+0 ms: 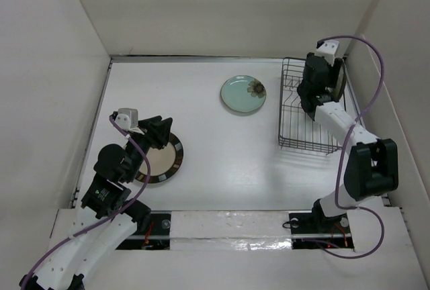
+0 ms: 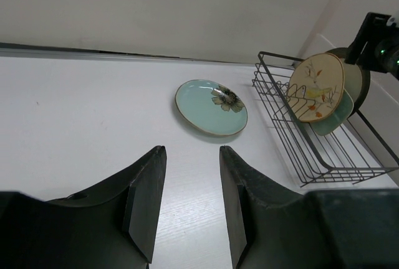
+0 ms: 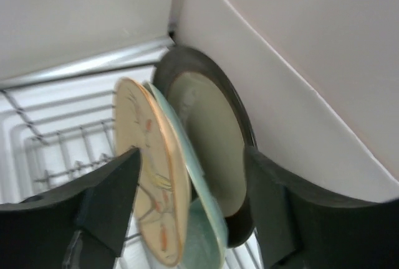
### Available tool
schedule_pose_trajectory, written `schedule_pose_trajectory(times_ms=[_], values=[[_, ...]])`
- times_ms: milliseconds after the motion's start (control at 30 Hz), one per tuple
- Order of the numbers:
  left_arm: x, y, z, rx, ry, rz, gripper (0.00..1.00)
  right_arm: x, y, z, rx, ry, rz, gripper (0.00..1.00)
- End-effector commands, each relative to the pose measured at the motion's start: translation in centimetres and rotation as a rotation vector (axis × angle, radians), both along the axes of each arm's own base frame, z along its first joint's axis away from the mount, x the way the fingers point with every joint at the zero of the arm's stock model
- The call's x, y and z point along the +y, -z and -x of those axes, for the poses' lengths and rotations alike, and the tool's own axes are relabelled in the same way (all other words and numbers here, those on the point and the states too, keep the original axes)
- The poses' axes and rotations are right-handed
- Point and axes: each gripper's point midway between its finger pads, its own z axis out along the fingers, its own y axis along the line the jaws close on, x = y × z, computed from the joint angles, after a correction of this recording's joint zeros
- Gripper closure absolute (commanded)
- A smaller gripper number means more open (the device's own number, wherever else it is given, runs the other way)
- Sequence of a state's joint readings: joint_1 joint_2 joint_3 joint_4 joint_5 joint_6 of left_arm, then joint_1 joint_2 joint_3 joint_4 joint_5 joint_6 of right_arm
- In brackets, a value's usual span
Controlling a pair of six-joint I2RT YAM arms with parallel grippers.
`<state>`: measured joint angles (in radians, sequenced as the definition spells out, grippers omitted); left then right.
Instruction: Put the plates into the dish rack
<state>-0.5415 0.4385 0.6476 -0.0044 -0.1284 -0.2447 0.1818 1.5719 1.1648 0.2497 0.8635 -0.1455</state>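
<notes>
The black wire dish rack (image 1: 302, 119) stands at the right; it also shows in the left wrist view (image 2: 312, 144). Three plates stand on edge at its far end: yellowish floral (image 3: 153, 182), pale-green (image 3: 202, 219) and cream with a dark brown rim (image 3: 209, 132). My right gripper (image 1: 322, 82) is open, its fingers (image 3: 112, 200) straddling these plates. The teal flower plate (image 1: 244, 94) lies flat mid-table. My left gripper (image 1: 163, 132) is open and empty above the far edge of the striped-rim plate (image 1: 171, 166), which the left wrist view does not show.
White walls enclose the table on the left, back and right; the right wall (image 3: 299, 82) runs close behind the rack. White tabletop (image 2: 93, 113) lies between the teal plate and the left arm.
</notes>
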Motion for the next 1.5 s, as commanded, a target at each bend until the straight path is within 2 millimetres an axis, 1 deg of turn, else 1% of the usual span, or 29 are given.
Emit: schedule_pose_trajectory(times_ms=[0,33,67,100,133,167,200,233,267,333,367,400,433,467,500,567,600,667,700,733,800,867,967,1067,1133,1200,1333,1433,1467], values=[[0.1,-0.9,-0.2,-0.031,-0.009,0.022,0.64,5.7,-5.7,0.1,-0.171,-0.155,-0.104,0.38],[0.1,-0.8,-0.3,-0.028,-0.014,0.021,0.66,7.6,-6.0,0.0,-0.178,-0.216,-0.13,0.51],[0.2,-0.8,-0.4,-0.027,-0.019,0.019,0.72,11.1,-5.7,-0.1,-0.167,-0.319,-0.164,0.8],[0.3,-1.0,-0.4,-0.031,-0.023,0.022,0.76,15.1,-5.2,-0.6,-0.149,-0.478,-0.222,0.94],[0.4,-0.9,-0.4,-0.03,-0.028,0.02,0.81,18.1,-4.3,-0.4,-0.126,-0.562,-0.293,1.0],[0.4,-0.9,-0.6,-0.026,-0.034,0.018,0.93,21.2,-2.8,-0.4,-0.091,-0.652,-0.336,1.0],[0.7,-0.7,-0.8,-0.019,-0.054,0.017,0.99,27.2,-1.9,0.9,-0.055,-0.833,-0.429,1.0],[0.8,-0.6,-0.9,-0.014,-0.063,0.015,1.0,30.2,-0.9,1.7,-0.024,-0.92,-0.475,1.0],[0.9,-0.4,-1.0,-0.004,-0.072,0.01,1.0,33.6,1.5,2.1,0.039,-1.002,-0.516,1.0],[1.3,-0.6,-1.1,-0.009,-0.091,0.014,1.0,40.9,3.7,5.6,0.145,-1.199,-0.602,1.0],[1.5,-0.8,-1.0,-0.016,-0.098,0.019,1.0,43.1,4.1,6.4,0.172,-1.246,-0.629,0.94],[1.8,-0.7,-1.1,-0.016,-0.117,0.018,1.0,45.3,6.9,7.4,0.247,-1.295,-0.645,0.87],[1.9,-0.6,-1.1,-0.015,-0.122,0.017,1.0,47.2,8.0,8.7,0.285,-1.337,-0.661,0.59],[1.9,-0.6,-1.1,-0.015,-0.125,0.017,0.97,48.0,9.1,9.0,0.317,-1.359,-0.686,0.5],[1.9,-0.6,-1.1,-0.015,-0.122,0.013,0.92,49.8,11.0,10.4,0.385,-1.418,-0.754,0.45],[1.8,-0.9,-1.0,-0.025,-0.118,0.015,0.83,51.4,12.1,11.7,0.418,-1.478,-0.825,0.36],[1.8,-0.6,-1.2,-0.019,-0.119,0.008,0.78,52.1,14.2,12.9,0.48,-1.478,-0.88,0.35],[1.7,-0.2,-1.3,-0.007,-0.119,0.0,0.76,52.4,15.8,13.3,0.521,-1.471,-0.925,0.35],[1.4,-0.1,-1.3,-0.001,-0.106,-0.005,0.76,52.9,16.0,13.8,0.536,-1.485,-0.975,0.35],[1.3,-0.2,-1.3,-0.004,-0.099,-0.004,0.75,53.1,17.6,14.1,0.574,-1.478,-0.995,0.35],[1.3,-0.3,-1.4,-0.009,-0.1,-0.004,0.74,54.3,18.0,15.6,0.605,-1.509,-1.053,0.35],[1.2,0.0,-1.5,0.002,-0.101,-0.01,0.73,54.9,19.4,16.1,0.64,-1.502,-1.077,0.35],[1.0,0.0,-1.5,0.001,-0.089,-0.012,0.72,55.9,20.4,17.0,0.681,-1.52,-1.127,0.37],[1.2,0.1,-1.6,0.005,-0.1,-0.015,0.72,56.2,20.7,17.0,0.691,-1.508,-1.164,0.39],[1.1,0.2,-1.5,0.007,-0.092,-0.017,0.72,56.5,21.7,17.3,0.725,-1.505,-1.185,0.4],[1.1,-0.3,-1.4,-0.009,-0.092,-0.009,0.72,57.1,21.8,17.6,0.738,-1.508,-1.196,0.44],[1.1,0.1,-1.4,0.003,-0.089,-0.015,0.72,58.1,23.8,17.9,0.783,-1.492,-1.23,0.5],[1.2,-0.3,-1.3,-0.014,-0.091,-0.005,0.71,58.4,24.1,18.3,0.798,-1.472,-1.248,0.64],[1.3,-0.3,-1.3,-0.014,-0.094,-0.005,0.71,58.5,24.1,18.3,0.797,-1.471,-1.253,0.77]])
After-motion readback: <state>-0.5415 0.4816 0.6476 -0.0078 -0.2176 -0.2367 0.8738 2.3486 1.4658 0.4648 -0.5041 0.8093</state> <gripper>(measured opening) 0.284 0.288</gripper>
